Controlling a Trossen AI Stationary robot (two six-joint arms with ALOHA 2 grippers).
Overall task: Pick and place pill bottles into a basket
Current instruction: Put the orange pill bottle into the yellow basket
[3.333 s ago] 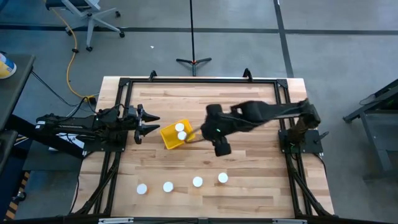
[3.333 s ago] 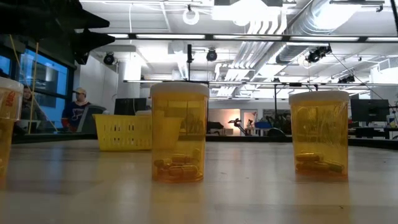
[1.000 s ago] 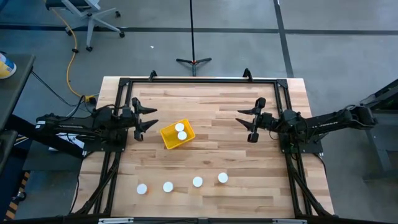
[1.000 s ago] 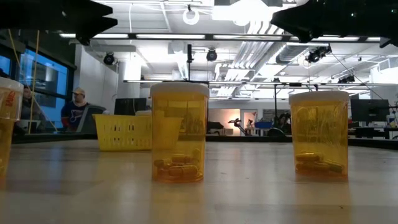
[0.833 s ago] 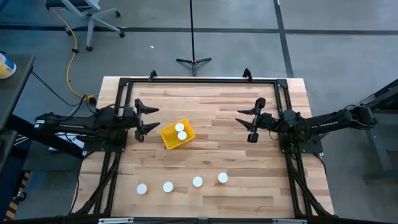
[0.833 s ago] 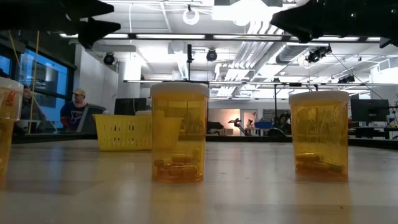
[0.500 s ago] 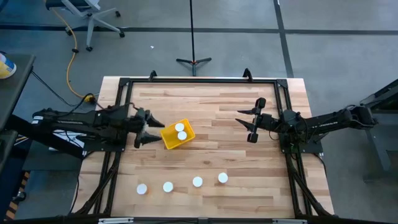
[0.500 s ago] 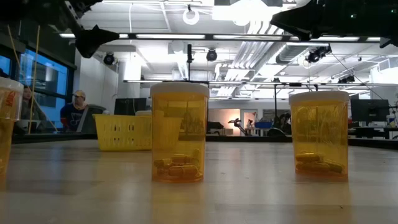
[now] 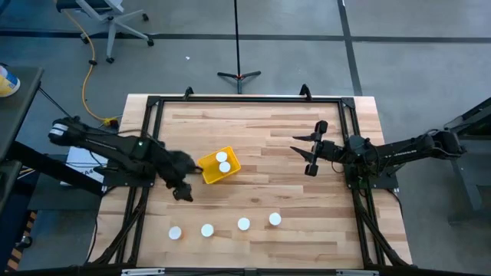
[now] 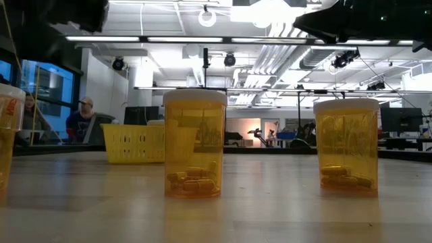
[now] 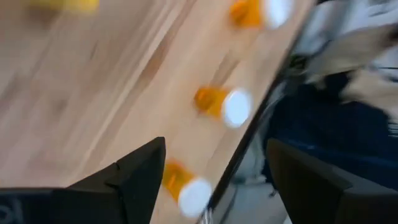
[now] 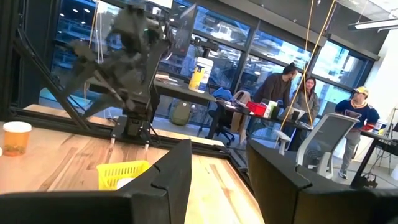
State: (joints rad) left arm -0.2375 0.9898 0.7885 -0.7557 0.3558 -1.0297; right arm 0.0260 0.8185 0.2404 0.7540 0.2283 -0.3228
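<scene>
The yellow basket [image 9: 209, 170] stands left of the table's middle and holds two white-capped pill bottles [image 9: 222, 161]. Several more bottles stand in a row near the front edge, from one on the left [image 9: 176, 232] to one on the right [image 9: 275, 219]. My left gripper [image 9: 183, 193] is open and empty, just near-left of the basket and above the table. Its wrist view shows three of the bottles past its fingers [image 11: 224, 106]. My right gripper [image 9: 311, 149] is open and empty at the right of the table. The basket also shows in the low view [image 10: 135, 143].
A black frame [image 9: 230, 100] runs round the table's edges. In the low view two bottles [image 10: 196, 145] [image 10: 346, 148] stand close to the camera. People stand in the room beyond the table [image 12: 292, 81]. Bare wood lies between the basket and the bottle row.
My left gripper has swung from the table's left edge beside the basket toward the near edge, tipping down toward the bottle row. It stays open. My right gripper has drawn back from the basket to the right of the table. The basket and the bottles have kept still.
</scene>
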